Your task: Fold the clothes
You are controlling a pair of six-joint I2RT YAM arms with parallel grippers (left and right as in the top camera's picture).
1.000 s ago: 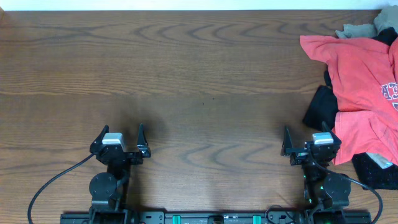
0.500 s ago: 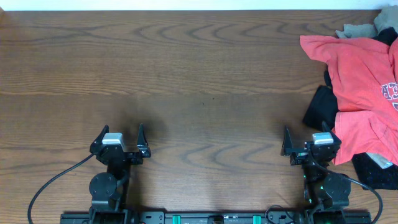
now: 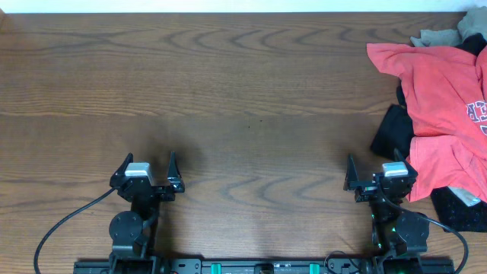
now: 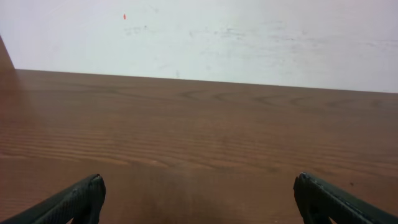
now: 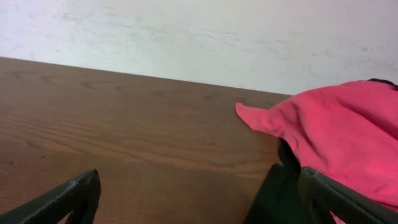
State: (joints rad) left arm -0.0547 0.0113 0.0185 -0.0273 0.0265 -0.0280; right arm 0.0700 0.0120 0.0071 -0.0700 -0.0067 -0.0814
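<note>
Clothes lie heaped unfolded at the frame's right edge, so we've everything left, left gripper and right gripper both apart.

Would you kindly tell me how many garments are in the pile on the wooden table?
3 at least: a coral-red T-shirt on top, a black garment under its left edge, a crumpled grey-green piece at the far side. Others may be hidden.

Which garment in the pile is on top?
The coral-red T-shirt with chest lettering; the black tee and grey-green piece only peek out from under its edges.
</note>
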